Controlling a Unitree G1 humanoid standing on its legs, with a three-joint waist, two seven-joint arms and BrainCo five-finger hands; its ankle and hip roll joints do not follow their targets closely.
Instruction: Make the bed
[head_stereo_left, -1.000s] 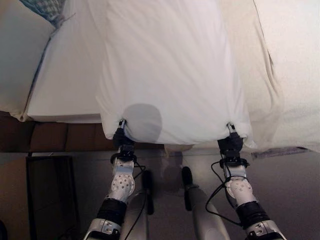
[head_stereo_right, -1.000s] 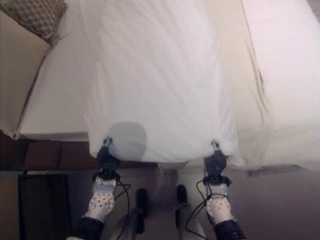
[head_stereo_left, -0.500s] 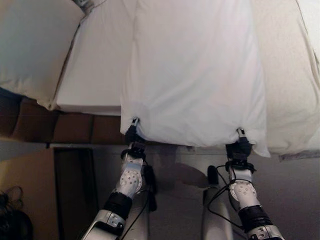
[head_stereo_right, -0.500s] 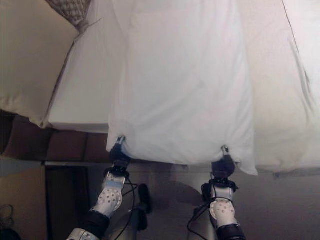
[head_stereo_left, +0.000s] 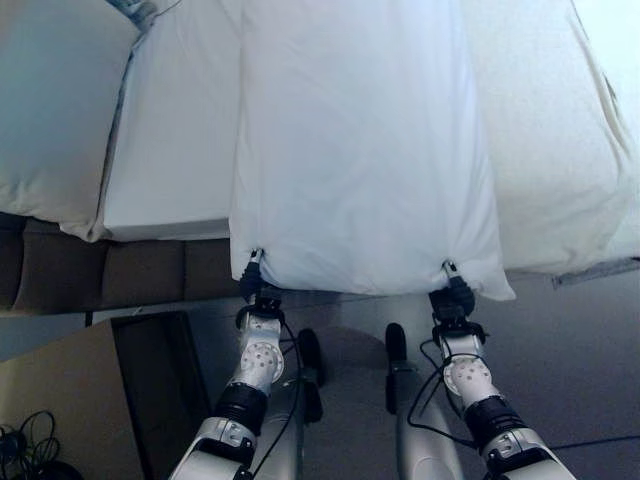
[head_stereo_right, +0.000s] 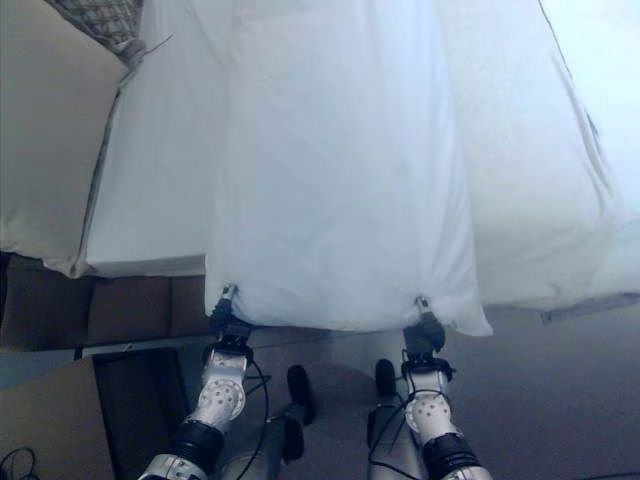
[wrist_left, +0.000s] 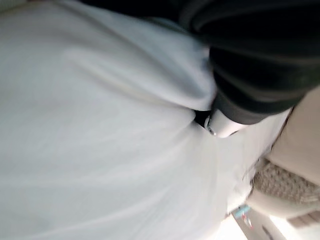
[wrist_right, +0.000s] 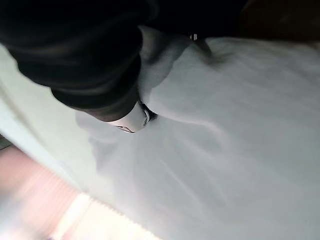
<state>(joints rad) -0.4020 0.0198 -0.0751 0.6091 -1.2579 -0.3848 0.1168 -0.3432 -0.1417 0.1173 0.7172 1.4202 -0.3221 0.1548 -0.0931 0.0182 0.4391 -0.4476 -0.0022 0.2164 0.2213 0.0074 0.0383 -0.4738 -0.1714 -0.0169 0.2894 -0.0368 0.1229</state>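
pillow (head_stereo_left: 360, 150) pulled nearer, both hands gripping edge

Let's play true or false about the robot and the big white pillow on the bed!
1. Both hands hold the white pillow by its near edge. True.
2. The left hand holds a book. False: it grips a corner of the pillow.
3. The right hand grips the pillow's other near corner. True.
4. The pillow is bright red. False: it is white.
5. A cardboard box sits on the floor by the robot's left side. True.
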